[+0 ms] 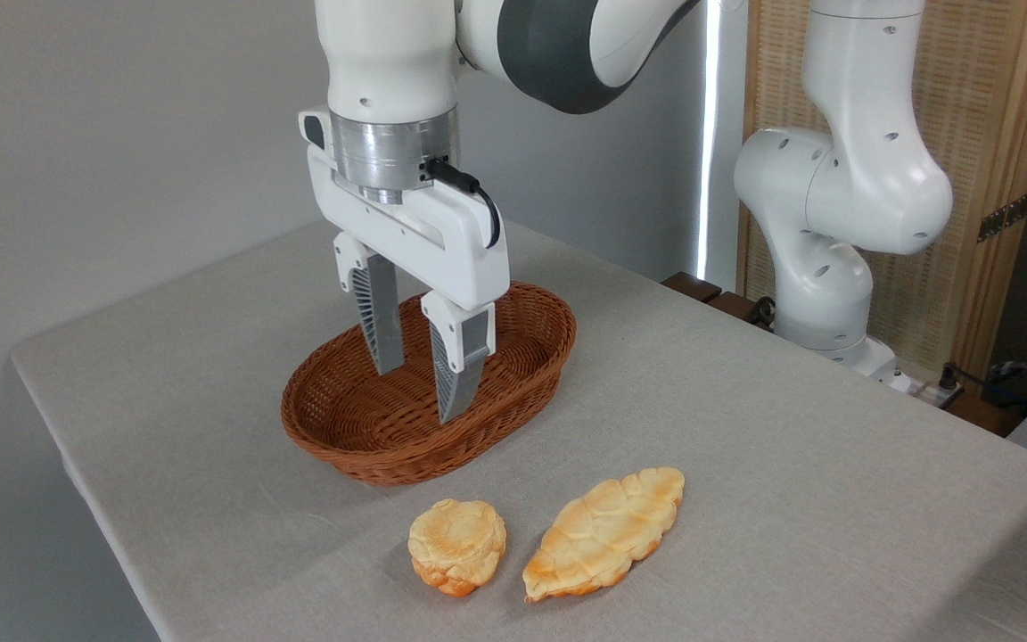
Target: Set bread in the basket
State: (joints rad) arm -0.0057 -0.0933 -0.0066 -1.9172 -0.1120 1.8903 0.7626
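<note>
The bread (457,545), a small round golden bun with a lumpy top, lies on the tablecloth. Behind it stands the oval reddish-brown wicker basket (349,439), with nothing in it. My gripper (420,390) hangs over the basket, fingers pointing down and open, nothing between them. Its fingertips (451,406) sit above the basket floor, well back from the bun.
A longer, flat leaf-shaped golden pastry (603,532) lies just right of the bun. The arm's white base (825,267) stands at the table's back right edge. The grey cloth-covered table (745,428) runs on in front of the bun and ends at the left.
</note>
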